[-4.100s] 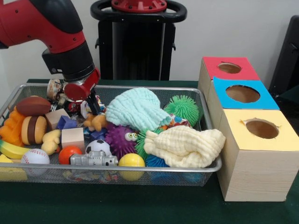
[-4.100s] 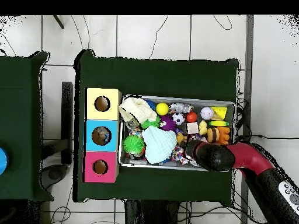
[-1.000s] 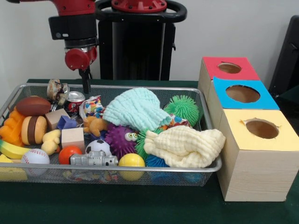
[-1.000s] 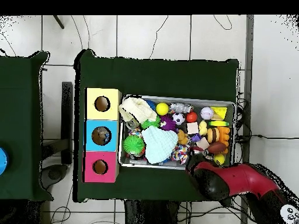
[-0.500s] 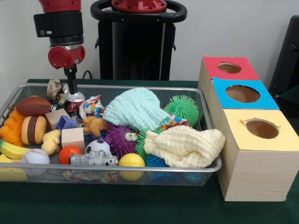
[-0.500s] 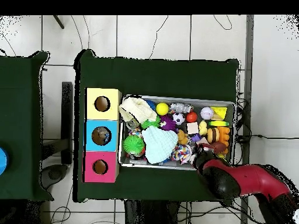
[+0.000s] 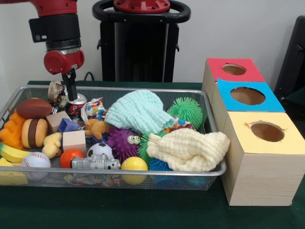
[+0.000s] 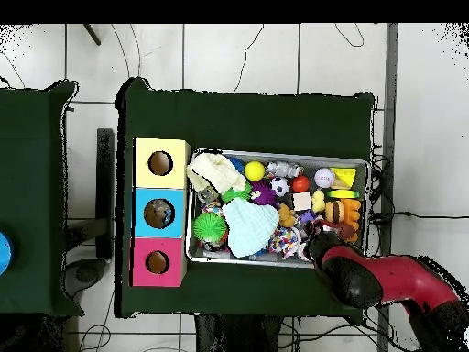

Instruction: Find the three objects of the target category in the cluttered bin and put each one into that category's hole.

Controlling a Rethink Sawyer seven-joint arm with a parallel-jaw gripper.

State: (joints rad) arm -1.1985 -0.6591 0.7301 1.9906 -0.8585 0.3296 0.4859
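The wire mesh bin [image 7: 143, 89] is full of toys and takes the left and middle of the front view; it also shows in the overhead view [image 8: 275, 153]. My gripper [image 7: 73, 97] hangs over the bin's far left part, its dark fingers [image 7: 71, 88] together and empty, tips just above a small red can [image 7: 75, 106]. In the overhead view the red arm [image 8: 385, 280] covers the gripper. The red-topped box with its round hole [image 7: 234, 69] stands at the far right, and at the lower left in the overhead view [image 8: 157, 262].
A blue-topped box [image 7: 248, 96] and a yellow-topped box [image 7: 267, 131] stand beside the red one. The bin holds a mint cloth [image 7: 138, 110], a yellow cloth [image 7: 188, 150], spiky balls, a toy football [image 7: 33, 108], wooden blocks and a crushed can [image 7: 56, 90].
The gripper came up out of the bin empty, then moved left in the front view, ending over the red can.
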